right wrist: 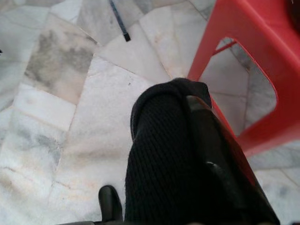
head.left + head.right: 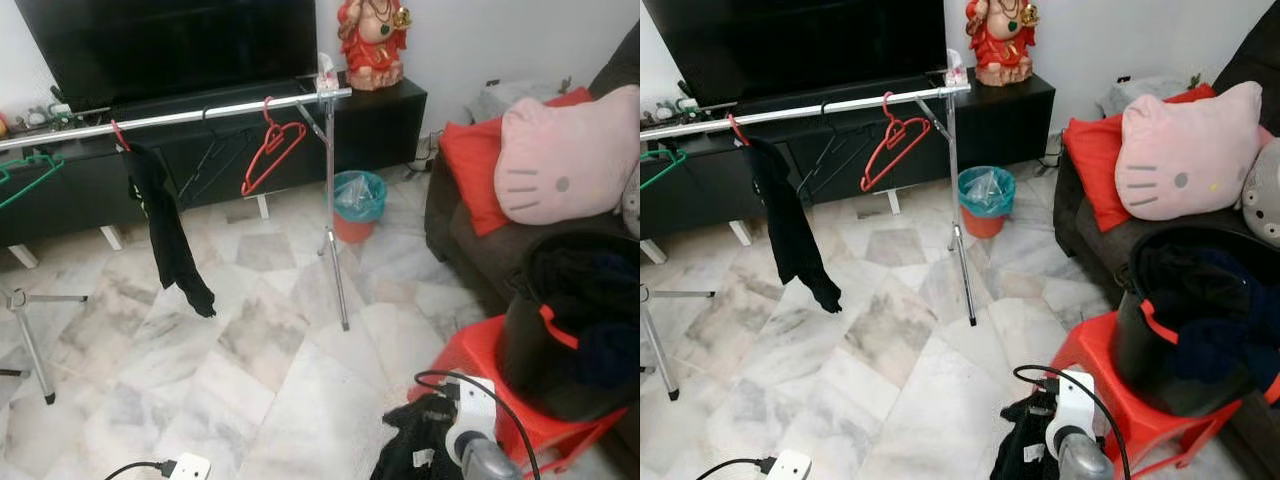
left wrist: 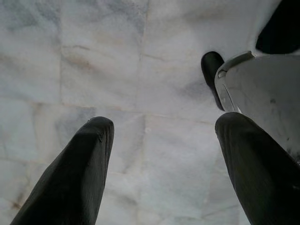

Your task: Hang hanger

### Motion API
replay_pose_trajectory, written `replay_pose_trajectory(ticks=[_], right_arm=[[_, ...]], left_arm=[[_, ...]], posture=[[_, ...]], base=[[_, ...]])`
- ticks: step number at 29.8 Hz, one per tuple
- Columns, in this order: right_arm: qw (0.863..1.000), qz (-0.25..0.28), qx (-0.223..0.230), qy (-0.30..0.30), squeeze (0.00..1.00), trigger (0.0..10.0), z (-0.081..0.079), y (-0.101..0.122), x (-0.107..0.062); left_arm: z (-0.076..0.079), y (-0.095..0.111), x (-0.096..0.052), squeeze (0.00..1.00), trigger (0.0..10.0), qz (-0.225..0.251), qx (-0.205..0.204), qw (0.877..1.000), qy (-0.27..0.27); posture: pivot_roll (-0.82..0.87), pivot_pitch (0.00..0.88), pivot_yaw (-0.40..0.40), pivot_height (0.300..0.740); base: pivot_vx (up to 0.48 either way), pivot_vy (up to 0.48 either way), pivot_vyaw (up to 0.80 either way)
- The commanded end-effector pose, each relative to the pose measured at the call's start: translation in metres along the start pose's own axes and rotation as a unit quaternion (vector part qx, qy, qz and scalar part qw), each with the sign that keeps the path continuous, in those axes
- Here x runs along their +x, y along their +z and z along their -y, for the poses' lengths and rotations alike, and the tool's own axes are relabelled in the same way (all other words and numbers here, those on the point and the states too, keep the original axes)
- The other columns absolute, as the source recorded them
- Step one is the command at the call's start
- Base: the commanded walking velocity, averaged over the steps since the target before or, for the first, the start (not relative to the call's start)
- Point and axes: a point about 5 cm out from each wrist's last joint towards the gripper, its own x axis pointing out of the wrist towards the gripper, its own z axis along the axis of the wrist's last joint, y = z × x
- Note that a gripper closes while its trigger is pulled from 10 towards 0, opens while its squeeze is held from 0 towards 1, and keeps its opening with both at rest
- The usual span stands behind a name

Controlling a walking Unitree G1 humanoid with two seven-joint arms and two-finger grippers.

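Red hanger (image 2: pixel 271 146) on rail (image 2: pixel 180 117) — well apart from right gripper (image 1: pixel 187 140).

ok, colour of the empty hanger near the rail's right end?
Red hanger, clearest in the left eye view.

You are looking at a living room in a home: a big dark television (image 2: pixel 170 40) stands on a low black cabinet (image 2: pixel 380 120), a sofa (image 2: pixel 470 240) carries a red cushion (image 2: pixel 475 165), the floor is marble tile (image 2: pixel 250 340), and a clothes rack (image 2: pixel 200 113) holds hangers.
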Motion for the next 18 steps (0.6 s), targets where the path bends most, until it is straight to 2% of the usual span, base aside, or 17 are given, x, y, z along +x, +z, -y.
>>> replay_pose_trajectory(ticks=[1, 7, 18], right_arm=[[1.000, 0.014, 0.004, -0.016, 0.00, 10.0, 0.0043, 0.0028, -0.0003], [0.999, 0.034, 0.019, -0.033, 0.00, 10.0, 0.0097, 0.0090, -0.0001], [0.998, 0.037, 0.017, -0.042, 0.00, 10.0, 0.0098, 0.0115, 0.0007]], left_arm=[[-0.0018, -0.0024, -0.0005, 0.00, 10.0, -0.005, 0.000, 1.000, 0.001], [-0.0020, -0.0030, -0.0007, 0.00, 10.0, -0.006, 0.003, 1.000, 0.000], [-0.0026, -0.0029, -0.0007, 0.00, 10.0, -0.006, 0.004, 1.000, 0.001]], posture=[[-0.05, 0.000, 0.093, 0.740], [-0.05, 0.000, 0.094, 0.740], [-0.04, 0.000, 0.099, 0.740]], base=[[0.000, 0.251, 0.00], [0.000, 0.042, 0.00], [0.000, 0.000, 0.00]])
